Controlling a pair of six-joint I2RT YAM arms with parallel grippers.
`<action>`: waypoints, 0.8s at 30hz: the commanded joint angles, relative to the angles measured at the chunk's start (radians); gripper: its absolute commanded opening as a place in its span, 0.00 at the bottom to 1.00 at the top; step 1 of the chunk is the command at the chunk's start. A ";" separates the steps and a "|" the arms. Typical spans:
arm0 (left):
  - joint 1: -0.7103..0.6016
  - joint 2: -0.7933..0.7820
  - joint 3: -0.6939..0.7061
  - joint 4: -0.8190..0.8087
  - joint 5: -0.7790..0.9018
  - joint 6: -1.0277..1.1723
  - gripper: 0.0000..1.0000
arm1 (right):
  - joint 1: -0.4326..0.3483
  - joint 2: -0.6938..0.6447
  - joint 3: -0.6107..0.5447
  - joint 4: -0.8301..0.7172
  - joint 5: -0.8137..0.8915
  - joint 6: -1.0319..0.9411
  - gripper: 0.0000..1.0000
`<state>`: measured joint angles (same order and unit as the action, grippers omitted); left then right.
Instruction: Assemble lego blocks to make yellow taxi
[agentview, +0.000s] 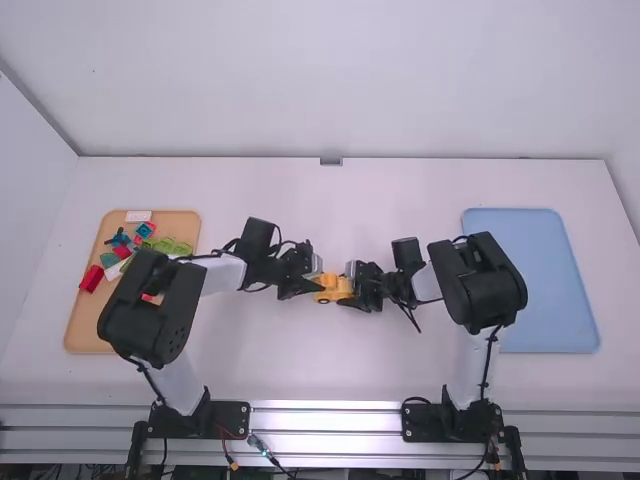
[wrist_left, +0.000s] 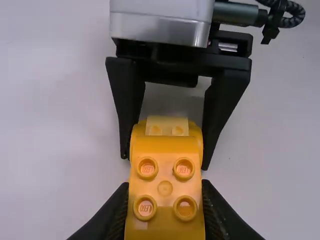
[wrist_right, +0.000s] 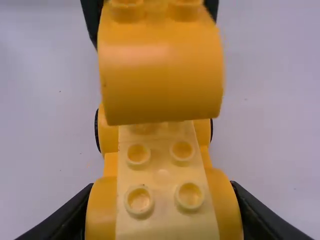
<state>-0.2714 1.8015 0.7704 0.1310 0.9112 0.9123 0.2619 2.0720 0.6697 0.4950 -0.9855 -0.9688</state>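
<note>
Cab block over base: line up, then press

L gripper (wrist_left: 165, 192) has its fingers closed on the sides of the yellow cab block (wrist_left: 165, 187), studs facing up. R gripper (wrist_right: 162, 185) has its fingers closed on the sides of the yellow wheeled base (wrist_right: 161, 172), its pale studded strip running away btwn them. Block sits over the base's far end as seen from the R fingers; can't tell if it's touching the studs

To do it well, prob. hold R fingers firm as the anvil & let L do the small moves. Square the block w/ the strip, centre it btwn the two sides, lower straight, press evenly. If one edge catches, tilt is likely; lift a touch & re-level rather than force. Watch for base sliding or nosing down under push, & L fingertips fouling the wheels (wrist_right: 97, 131)

Edges & room: fingertip pairs are close, facing each other, so the tight dir. is toward one another; up & back look safer. White table (agentview: 300, 360) spreads around both. Well out behind L fingers, tan tray (agentview: 85, 325) w/ loose bricks (agentview: 90, 278); well out behind R fingers, blue tray (agentview: 560, 300)
</note>
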 joint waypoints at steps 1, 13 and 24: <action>-0.006 -0.016 -0.027 0.027 0.020 -0.060 0.02 | 0.001 0.017 -0.009 -0.005 -0.013 0.003 0.55; -0.053 -0.010 -0.042 0.093 -0.035 -0.059 0.02 | 0.001 0.017 -0.009 -0.008 -0.014 0.003 0.56; -0.050 0.056 -0.042 0.158 -0.013 -0.060 0.02 | 0.019 0.017 -0.009 -0.005 -0.006 0.003 0.56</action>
<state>-0.3244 1.8511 0.7345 0.2893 0.8742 0.8562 0.2790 2.0720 0.6697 0.4931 -0.9874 -0.9710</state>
